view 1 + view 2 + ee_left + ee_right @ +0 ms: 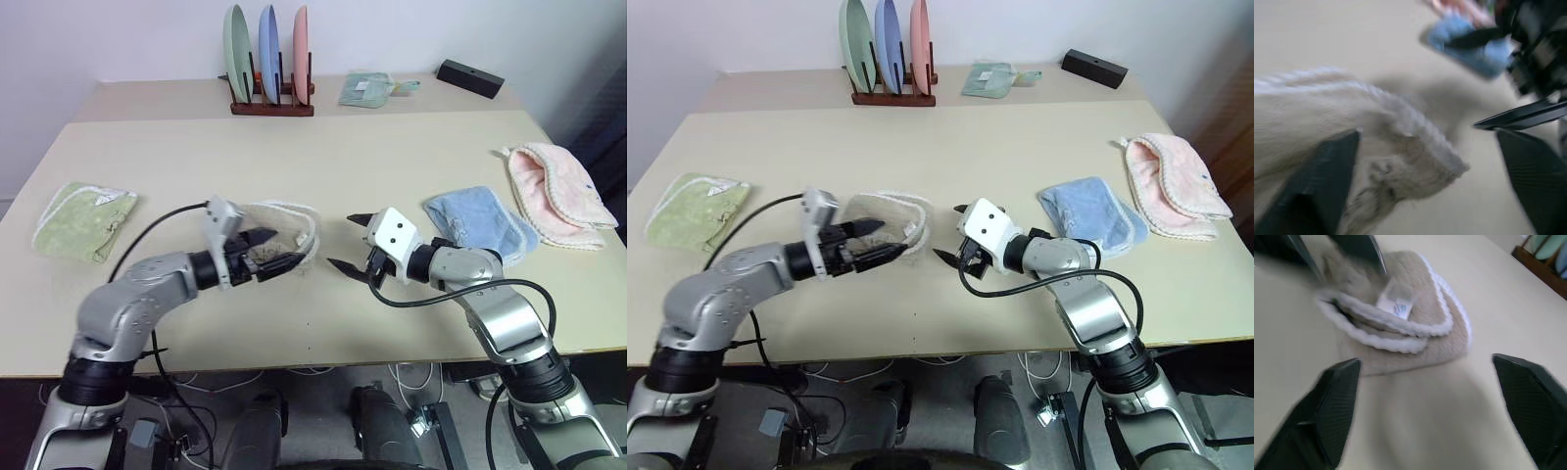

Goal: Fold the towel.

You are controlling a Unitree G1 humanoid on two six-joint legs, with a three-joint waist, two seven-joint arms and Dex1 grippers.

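Jaws spread and empty, both the left gripper [279,251] and right gripper [351,241] flank the folded towel [1405,328] at frame centre on the table [392,157].

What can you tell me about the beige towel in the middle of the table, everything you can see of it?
The towel is a beige, nubbly cloth edged in white cord, with a small white tag showing among its layers. It lies folded over into a compact, slightly rumpled bundle near the middle of the table, its corded edges stacked in curves. The left gripper is at its near edge with fingers spread over the cloth, not pinching it. The right gripper stands open beside it, apart from the cloth.
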